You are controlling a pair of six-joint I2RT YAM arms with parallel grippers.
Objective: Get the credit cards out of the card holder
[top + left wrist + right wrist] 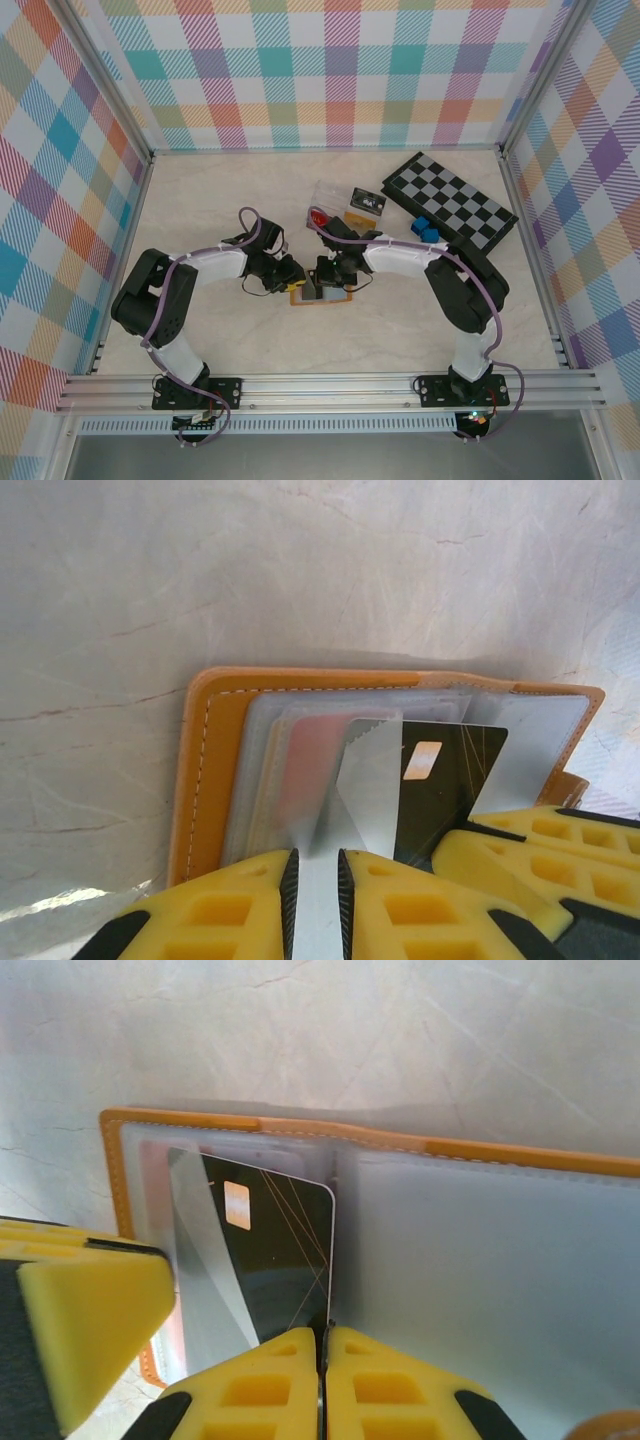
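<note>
Tan-orange leather card holder [480,1150], open flat on the pale table [300,570]. Dark credit card [275,1250] beside the holder's middle fold, under or atop a clear sleeve [365,770]; cannot tell which. Right fingers [322,1335] shut tight, apparently pinching that card's near edge. Left fingers [343,875] almost closed, not pinching the sleeve flap. Best done slowly: draw the card straight out along the sleeve, pin the sleeve down, avoid dragging the holder.

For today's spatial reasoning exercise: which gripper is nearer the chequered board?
Right. The right gripper sits at the card holder on the side facing the chequered board; the left gripper is on its far side.
</note>
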